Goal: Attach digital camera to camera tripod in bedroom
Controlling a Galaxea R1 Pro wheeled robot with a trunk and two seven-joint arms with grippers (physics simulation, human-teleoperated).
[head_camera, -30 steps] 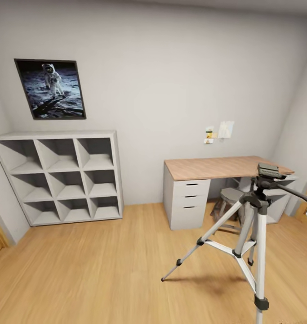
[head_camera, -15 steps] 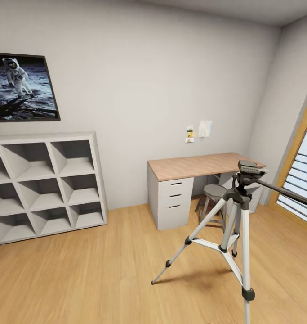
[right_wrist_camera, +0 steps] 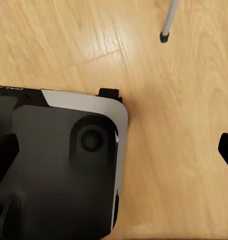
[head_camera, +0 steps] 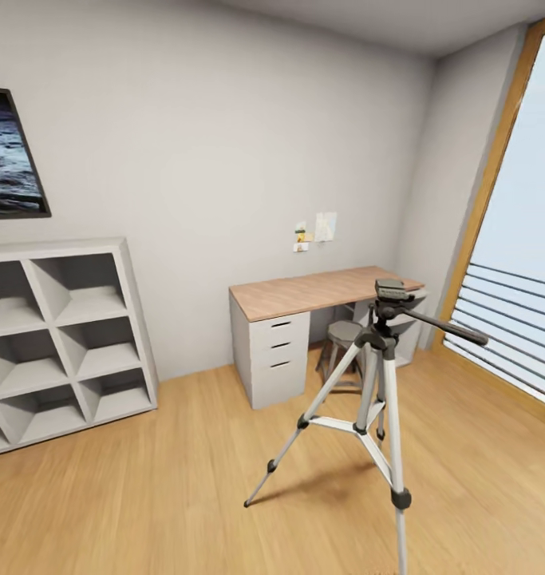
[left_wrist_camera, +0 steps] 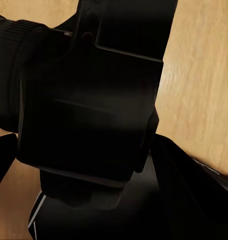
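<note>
Rightward goes the head view: window now wide, poster cut off.
Camera tripod [head_camera: 381, 375] stands before the desk [head_camera: 320, 291]; digital camera [left_wrist_camera: 88, 95] crowds the left tool, grip indistinct; right tool unreadable.

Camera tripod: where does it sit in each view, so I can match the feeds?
Head view: camera tripod stands right of centre, before the desk.
Right wrist view: one black-footed leg tip at the picture's edge.
Left wrist view: likely the digital camera, up close.
Shared landmark: wood plank floor.
</note>
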